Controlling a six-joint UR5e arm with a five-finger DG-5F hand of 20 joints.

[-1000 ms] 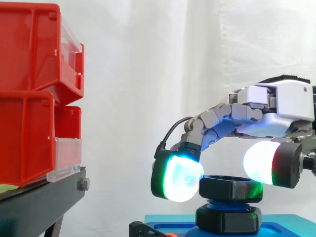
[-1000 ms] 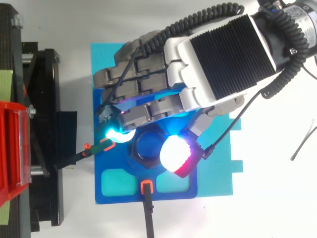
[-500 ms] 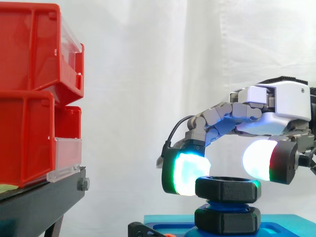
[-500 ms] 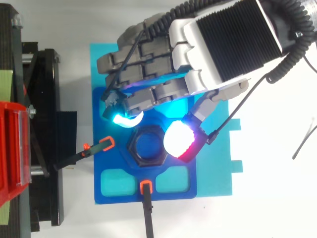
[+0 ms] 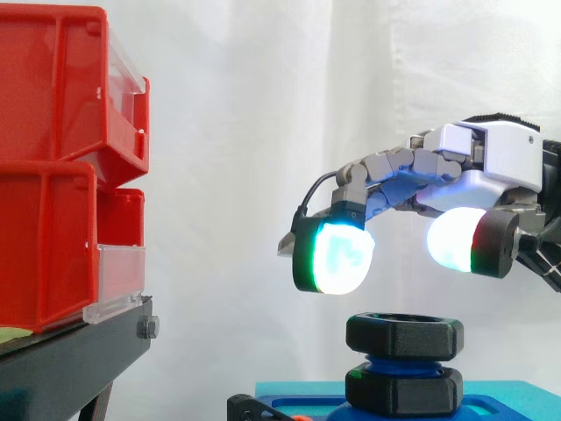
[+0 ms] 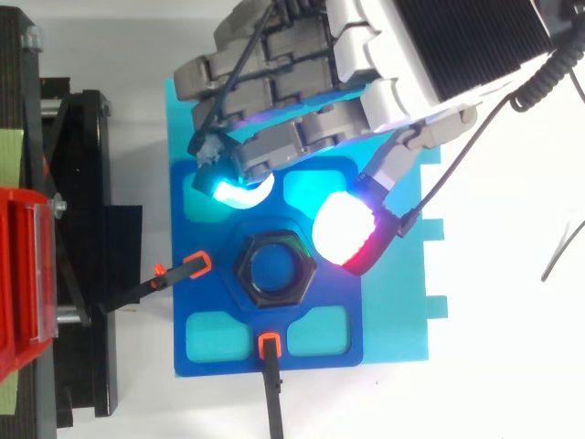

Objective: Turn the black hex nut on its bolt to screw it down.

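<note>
— What is seen from the side?
— The black hex nut (image 5: pixel 404 335) is threaded on the blue bolt (image 5: pixel 396 364), with a strip of thread left bare above the lower black hex piece (image 5: pixel 403 392). The hand (image 5: pixel 491 162) is held above it, fingers (image 5: pixel 337 256) parted, nothing gripped.
— And from above?
— The nut is found mid-way on the blue fixture (image 6: pixel 402 302), untouched. Further turns are judged necessary.

A white table (image 6: pixel 512 366) is carrying a light-blue plate (image 6: pixel 402 338), which is lying flat near its middle, and a black stand (image 6: pixel 82 274) is sitting along its left edge.
</note>
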